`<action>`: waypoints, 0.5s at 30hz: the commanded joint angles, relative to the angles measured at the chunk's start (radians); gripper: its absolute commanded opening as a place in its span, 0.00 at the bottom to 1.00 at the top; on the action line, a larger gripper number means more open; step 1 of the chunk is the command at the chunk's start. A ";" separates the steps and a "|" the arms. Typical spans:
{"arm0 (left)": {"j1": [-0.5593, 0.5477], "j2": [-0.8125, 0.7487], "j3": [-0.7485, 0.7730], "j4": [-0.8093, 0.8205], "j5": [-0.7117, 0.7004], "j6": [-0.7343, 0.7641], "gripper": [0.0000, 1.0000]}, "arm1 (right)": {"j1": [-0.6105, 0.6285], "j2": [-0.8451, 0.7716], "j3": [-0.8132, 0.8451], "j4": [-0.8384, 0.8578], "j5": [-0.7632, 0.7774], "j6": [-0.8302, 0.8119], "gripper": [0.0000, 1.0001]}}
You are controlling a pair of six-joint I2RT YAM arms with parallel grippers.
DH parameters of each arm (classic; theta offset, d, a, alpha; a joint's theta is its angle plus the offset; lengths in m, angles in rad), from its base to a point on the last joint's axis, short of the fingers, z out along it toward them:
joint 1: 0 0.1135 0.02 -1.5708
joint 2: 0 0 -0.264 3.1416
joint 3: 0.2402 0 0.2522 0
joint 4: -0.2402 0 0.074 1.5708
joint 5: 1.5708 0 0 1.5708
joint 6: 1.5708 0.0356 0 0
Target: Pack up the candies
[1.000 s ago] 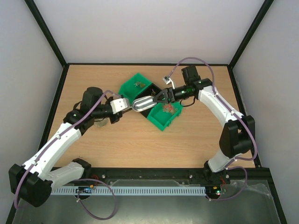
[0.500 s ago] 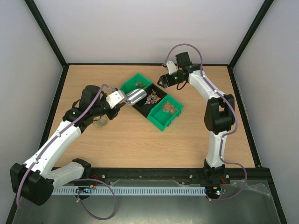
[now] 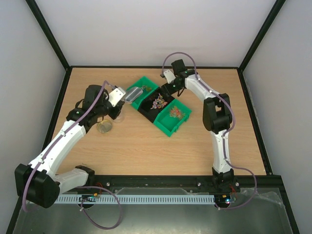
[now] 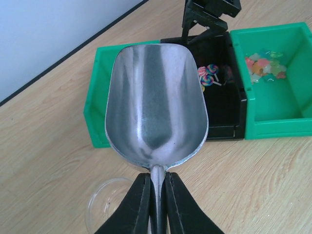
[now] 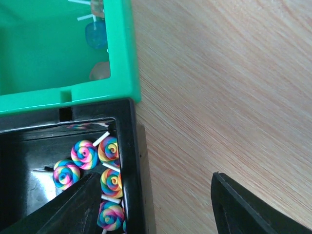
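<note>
My left gripper point(image 3: 120, 95) is shut on the handle of an empty metal scoop point(image 3: 132, 93), held over the near-left rim of the left green bin point(image 3: 138, 99). In the left wrist view point(image 4: 157, 195) the scoop bowl point(image 4: 156, 105) is bare. Swirl lollipop candies point(image 3: 158, 101) lie in the black bin point(image 3: 147, 111), and also show in the wrist views point(image 4: 209, 75) point(image 5: 109, 151). Pastel candies point(image 3: 177, 113) point(image 4: 263, 66) lie in the right green bin point(image 3: 165, 127). My right gripper point(image 3: 168, 88) point(image 5: 155, 187) is open, straddling the black bin's far wall point(image 5: 127, 161).
A clear round container point(image 3: 104, 126) point(image 4: 105, 202) stands on the table under my left wrist. A few candies point(image 3: 145, 88) point(image 5: 96, 34) lie in the left green bin. The three bins sit side by side in a diagonal row.
My left gripper has drawn the scoop back to the left, from the black bin to the left green bin. My right arm has swung away from the scoop to the black bin's far corner.
</note>
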 commanded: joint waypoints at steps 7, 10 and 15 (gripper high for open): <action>0.021 0.009 0.026 0.017 -0.031 -0.023 0.02 | 0.034 0.065 0.034 -0.032 0.101 -0.094 0.54; 0.023 0.008 0.021 0.017 -0.029 -0.023 0.02 | 0.045 0.074 0.033 -0.018 0.134 -0.097 0.49; 0.024 0.002 0.012 0.024 -0.031 -0.013 0.02 | 0.051 0.080 0.029 -0.017 0.169 -0.095 0.42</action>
